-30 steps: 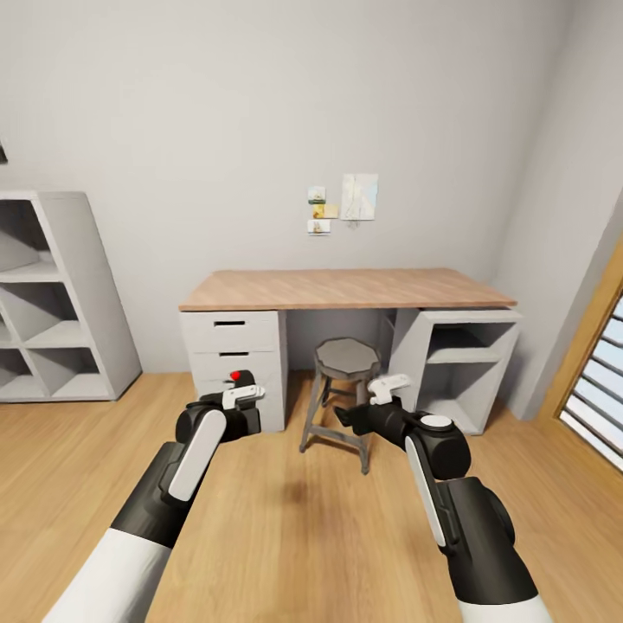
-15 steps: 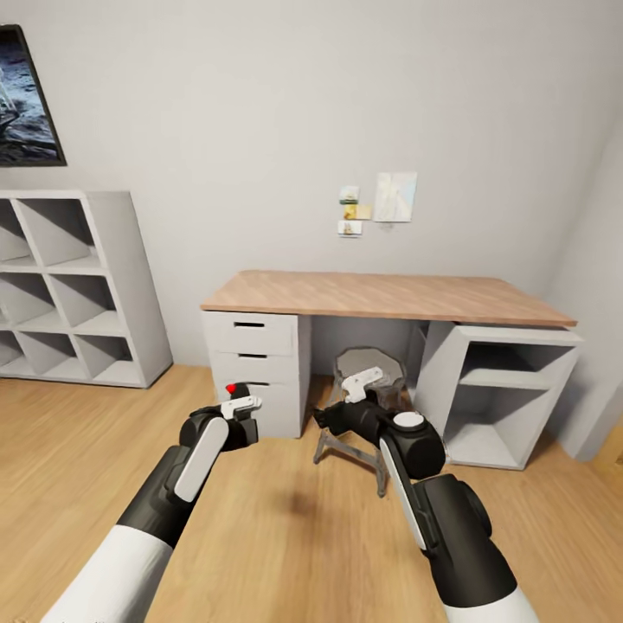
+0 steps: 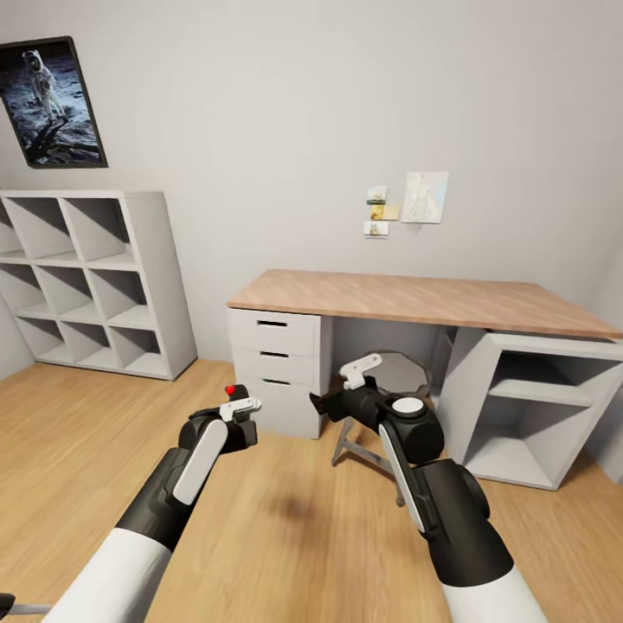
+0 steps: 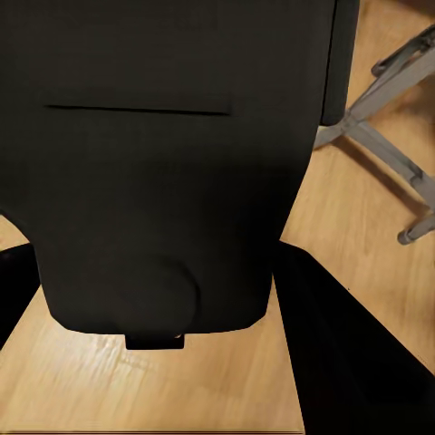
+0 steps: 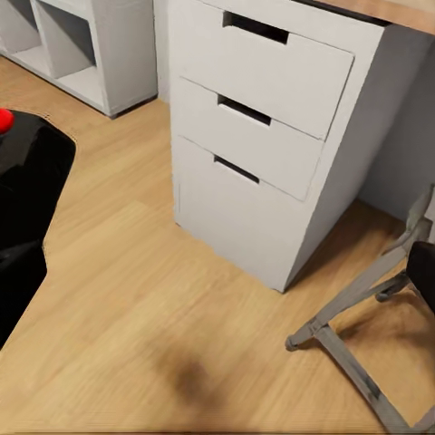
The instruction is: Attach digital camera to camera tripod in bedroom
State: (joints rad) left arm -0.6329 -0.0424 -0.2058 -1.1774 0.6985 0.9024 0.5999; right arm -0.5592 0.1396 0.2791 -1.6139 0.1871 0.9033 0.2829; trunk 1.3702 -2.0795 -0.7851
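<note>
Item: small black boxy digital camera with red button, held in left gripper fingers. Right gripper fingers: cannot tell. View has swung leftward; tripod just partly seen at bottom-left of head view, transit continues.

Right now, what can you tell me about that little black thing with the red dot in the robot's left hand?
It is the digital camera: a small, black, boxy body with a round red button on top. The left gripper is shut on it, holding it upright above the wooden floor, in front of the desk drawers. In the left wrist view its dark body looks smooth and matte.
</note>
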